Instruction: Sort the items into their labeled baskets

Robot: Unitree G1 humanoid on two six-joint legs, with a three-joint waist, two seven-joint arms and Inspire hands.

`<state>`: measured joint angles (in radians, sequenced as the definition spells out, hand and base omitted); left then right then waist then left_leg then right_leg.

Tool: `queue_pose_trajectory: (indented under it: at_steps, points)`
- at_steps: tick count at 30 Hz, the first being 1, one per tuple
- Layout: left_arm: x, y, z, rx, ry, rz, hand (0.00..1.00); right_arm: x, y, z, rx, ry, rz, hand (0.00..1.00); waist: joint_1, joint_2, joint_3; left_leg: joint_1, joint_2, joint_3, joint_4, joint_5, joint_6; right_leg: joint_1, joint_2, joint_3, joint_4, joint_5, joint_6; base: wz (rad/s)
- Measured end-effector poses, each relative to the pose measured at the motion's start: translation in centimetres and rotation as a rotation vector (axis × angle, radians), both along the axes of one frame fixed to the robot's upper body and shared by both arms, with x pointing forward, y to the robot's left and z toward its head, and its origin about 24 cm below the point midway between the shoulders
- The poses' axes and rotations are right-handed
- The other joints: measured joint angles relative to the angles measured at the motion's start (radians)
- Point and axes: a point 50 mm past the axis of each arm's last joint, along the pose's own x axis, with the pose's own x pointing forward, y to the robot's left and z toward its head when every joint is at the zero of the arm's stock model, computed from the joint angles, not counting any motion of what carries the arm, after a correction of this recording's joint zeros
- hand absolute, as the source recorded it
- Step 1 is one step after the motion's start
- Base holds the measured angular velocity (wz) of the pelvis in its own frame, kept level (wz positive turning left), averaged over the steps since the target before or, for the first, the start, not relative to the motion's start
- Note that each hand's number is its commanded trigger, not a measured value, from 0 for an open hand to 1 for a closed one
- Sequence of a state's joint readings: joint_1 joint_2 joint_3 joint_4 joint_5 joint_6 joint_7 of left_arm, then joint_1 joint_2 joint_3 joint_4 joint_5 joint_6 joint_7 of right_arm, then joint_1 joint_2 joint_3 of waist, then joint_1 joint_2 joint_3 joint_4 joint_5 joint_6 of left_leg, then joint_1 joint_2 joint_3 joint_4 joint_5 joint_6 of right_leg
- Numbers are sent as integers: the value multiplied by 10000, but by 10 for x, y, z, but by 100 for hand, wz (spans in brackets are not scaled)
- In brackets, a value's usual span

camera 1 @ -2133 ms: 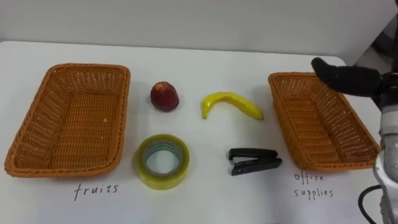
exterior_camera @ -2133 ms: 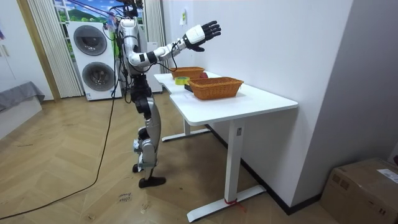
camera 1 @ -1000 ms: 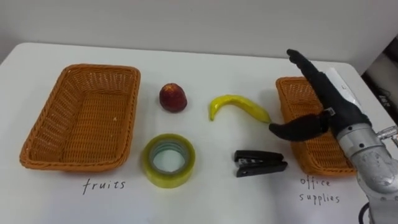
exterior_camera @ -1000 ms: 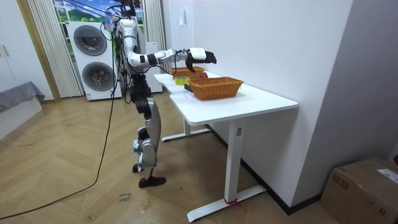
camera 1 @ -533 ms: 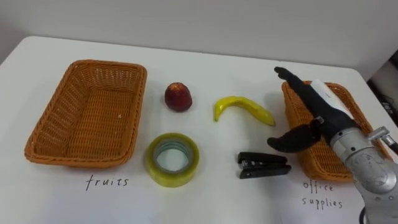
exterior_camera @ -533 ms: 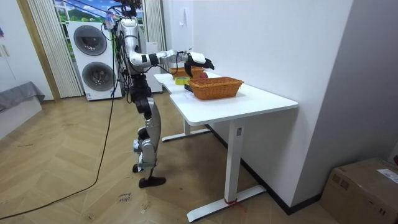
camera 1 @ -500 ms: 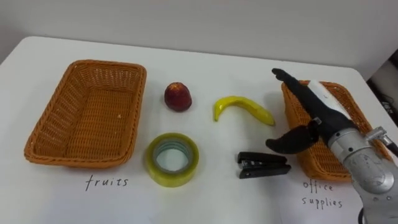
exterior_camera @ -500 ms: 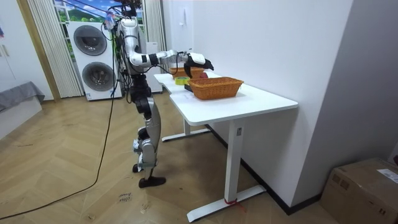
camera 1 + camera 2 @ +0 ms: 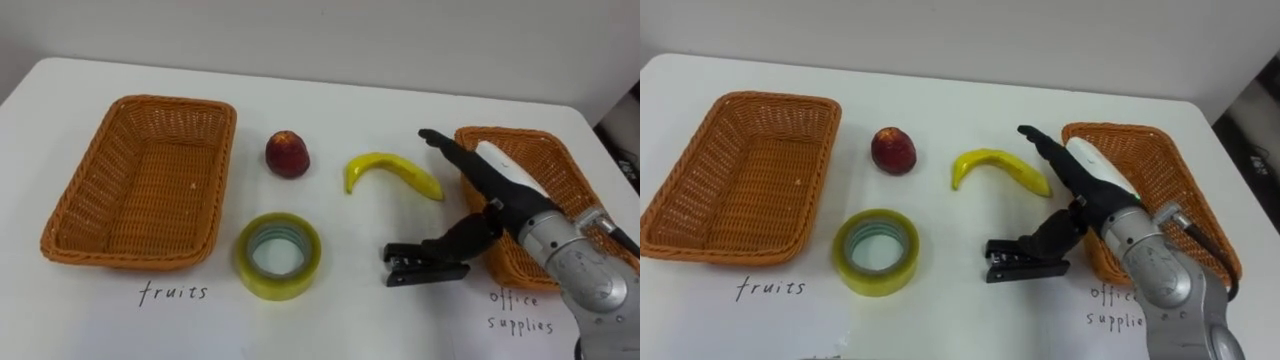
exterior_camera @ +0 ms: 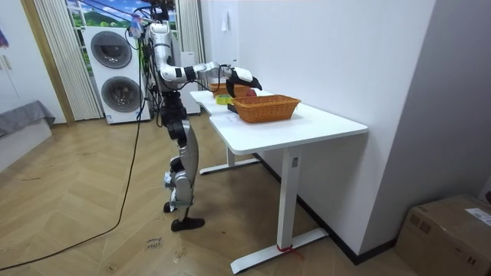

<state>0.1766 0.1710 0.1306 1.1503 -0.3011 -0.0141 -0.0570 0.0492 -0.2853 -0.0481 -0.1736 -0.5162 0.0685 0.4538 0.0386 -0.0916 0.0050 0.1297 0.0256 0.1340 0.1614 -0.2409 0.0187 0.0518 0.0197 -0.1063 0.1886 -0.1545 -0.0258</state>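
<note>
Black wedge-shaped stapler [image 9: 408, 267] lies just beneath the splayed right hand [image 9: 496, 188].

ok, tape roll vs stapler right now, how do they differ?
Colour: the tape roll is yellow-green, the stapler black. Shape: the tape roll is a flat-lying ring, the stapler a long narrow bar. State: the right hand, open, has its thumb at the stapler's right end, while the tape roll lies alone, untouched. Shared: both lie on the white table in the near row, not yet sorted.
</note>
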Motion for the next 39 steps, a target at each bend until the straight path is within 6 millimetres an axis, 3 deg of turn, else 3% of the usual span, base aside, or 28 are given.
queue_pose_trajectory:
  at_steps: [7,16,23,30,33,35,39]
  points:
    - [4,1,1,-5,-105,-53,0,0,2,0,38,271,322,0,185,-162,-68,8,3,10,-8,2,-2,-3,-4,3,9,0,0,0]
    - [5,2,1,-57,-171,-96,0,1,7,9,463,83,735,0,260,-262,-53,10,42,2,-2,8,8,18,-23,-14,4,8,10,0]
    - [8,3,2,-36,-187,-294,0,3,9,12,547,54,926,0,250,-284,18,-59,47,4,-10,8,8,-41,-9,-26,3,11,6,0]
    - [10,2,2,-176,-297,-460,0,7,12,18,522,-141,1107,0,269,-301,7,-245,1,15,46,9,9,-203,3,-33,-16,38,2,0]
    - [13,2,3,-221,-418,-597,0,5,20,22,462,-76,1576,0,284,-357,-35,-346,3,28,48,16,3,-320,0,-11,-13,46,-7,0]
    - [14,2,3,-259,-442,-624,0,4,23,19,479,255,1733,0,347,-397,-63,-327,7,35,49,16,3,-311,-4,4,-14,46,-7,-2]
    - [18,0,3,-464,-550,-736,0,1,29,10,315,1086,2137,0,477,-464,-41,-319,59,43,51,21,12,-308,-46,55,-19,64,4,-2]
